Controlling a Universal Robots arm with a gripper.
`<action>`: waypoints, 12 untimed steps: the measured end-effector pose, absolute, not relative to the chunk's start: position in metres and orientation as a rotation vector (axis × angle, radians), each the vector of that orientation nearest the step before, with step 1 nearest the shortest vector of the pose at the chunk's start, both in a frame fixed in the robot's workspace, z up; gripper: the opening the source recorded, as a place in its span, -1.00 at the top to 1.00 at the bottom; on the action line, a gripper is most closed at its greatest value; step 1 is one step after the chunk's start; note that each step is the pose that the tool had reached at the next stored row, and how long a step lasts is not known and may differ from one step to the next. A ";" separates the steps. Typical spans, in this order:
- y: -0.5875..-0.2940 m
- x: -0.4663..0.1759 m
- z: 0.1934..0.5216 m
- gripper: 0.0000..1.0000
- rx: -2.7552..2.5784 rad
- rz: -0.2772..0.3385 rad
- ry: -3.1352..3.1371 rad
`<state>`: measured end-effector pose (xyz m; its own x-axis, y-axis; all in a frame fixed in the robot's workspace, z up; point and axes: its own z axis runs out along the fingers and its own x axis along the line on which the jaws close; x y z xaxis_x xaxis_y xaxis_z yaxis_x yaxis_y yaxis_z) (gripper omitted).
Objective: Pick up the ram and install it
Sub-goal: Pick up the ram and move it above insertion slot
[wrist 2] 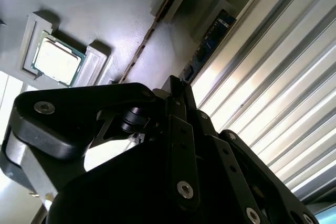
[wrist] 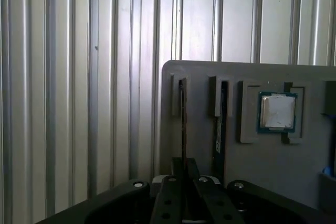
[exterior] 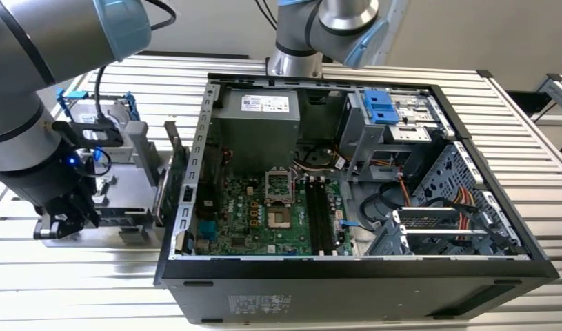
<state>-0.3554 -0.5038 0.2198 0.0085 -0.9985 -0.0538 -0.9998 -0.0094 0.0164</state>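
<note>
The ram is a thin dark stick standing on edge in a slot of the grey parts tray. In the second wrist view the ram appears as a narrow line running across the tray. My gripper sits at one end of this stick with a finger close on each side, and its jaws look shut on it. In the exterior view the gripper hangs low over the tray, to the left of the open computer case.
A second dark memory stick stands in the neighbouring slot, and a square silver processor lies beside it. In the case, the motherboard's long black memory slots lie right of the processor socket. A hard drive with a blue bracket stands behind the tray.
</note>
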 end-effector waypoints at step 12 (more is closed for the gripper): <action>-0.504 -0.355 0.230 1.00 -2.149 0.103 2.227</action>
